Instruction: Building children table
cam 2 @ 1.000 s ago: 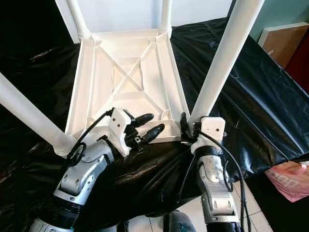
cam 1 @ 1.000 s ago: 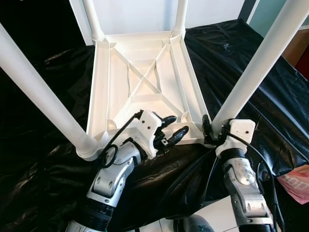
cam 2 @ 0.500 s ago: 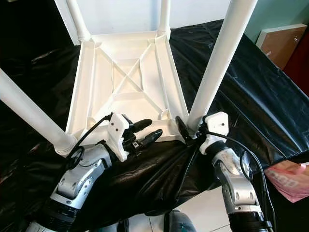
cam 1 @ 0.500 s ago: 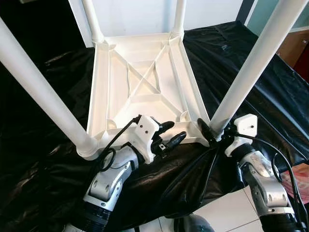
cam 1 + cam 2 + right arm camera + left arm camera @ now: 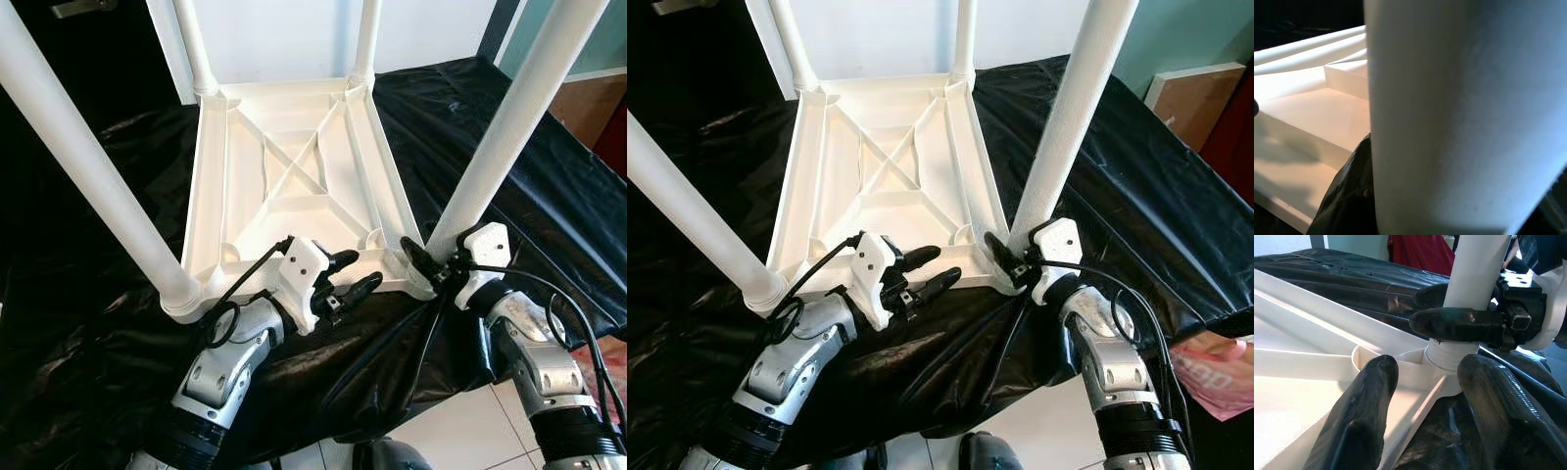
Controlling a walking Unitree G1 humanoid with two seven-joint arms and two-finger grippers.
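In the left eye view, your white children's table [image 5: 294, 186] lies upside down on the black plastic sheet [image 5: 509, 186], all four legs up. Your right gripper [image 5: 423, 266] is closed around the base of the near-right leg [image 5: 500, 127], at about 4 o'clock from the tabletop's centre. A second ago its wrist stood straight under that leg; it has since swung out toward 3 o'clock, so I judge you are twisting the leg tight in its socket. Your left gripper [image 5: 351, 276] has stayed at the near rim, about 6 o'clock, fingers spread and grasping nothing.

The right eye view shows the same, plus a pink bag [image 5: 1215, 377] on the floor at 4 o'clock; any print on it is too small to read.

The left wrist view looks between its parted fingers [image 5: 1359, 416] at the leg's socket [image 5: 1449, 355], with a right gripper finger lying across the leg.

The right wrist view is pressed against the leg [image 5: 1459, 112]. No brand or writing is legible anywhere.
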